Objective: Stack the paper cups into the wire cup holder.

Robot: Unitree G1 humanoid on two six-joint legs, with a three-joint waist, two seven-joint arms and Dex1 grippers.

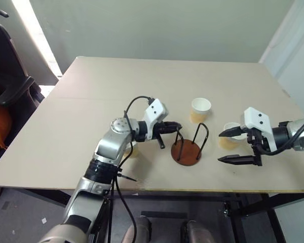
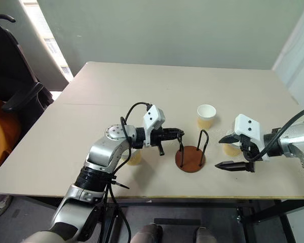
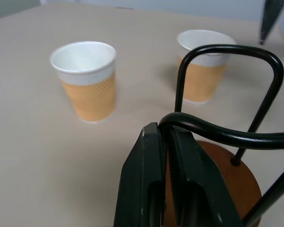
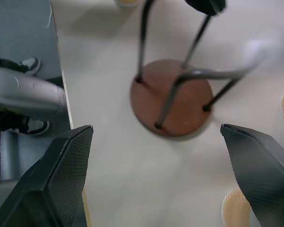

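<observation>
- Pale tabletop [image 1: 91, 116] under a grey wall, and the action sits near the front edge.
- Left gripper [image 1: 175, 126] is clenched on a wire loop of the wire cup holder [image 1: 186, 151], fingers [image 3: 180, 189] pinched tight round the top of the black wire, as the left wrist view shows.
- Holder's brown disc sits near the front edge, around the middle; it holds no cup yet.
- Right gripper [image 1: 234, 147] hangs released, jaws spread wide, just right of the holder, with one cup [image 1: 230, 135] right behind it.
- Second cup [image 1: 200, 110] stands behind the holder, toward the table's centre; a third cup [image 1: 133, 150] peeks out by the left arm's elbow, near the front edge.
- Risk one: that pinch on thin wire could tip or drag the holder off the front edge if the arm pulls.
- Risk two: the elbow could knock the cup beside it over.
- Risk three: wide jaws closing hard on soft paper may crush the cup.
</observation>
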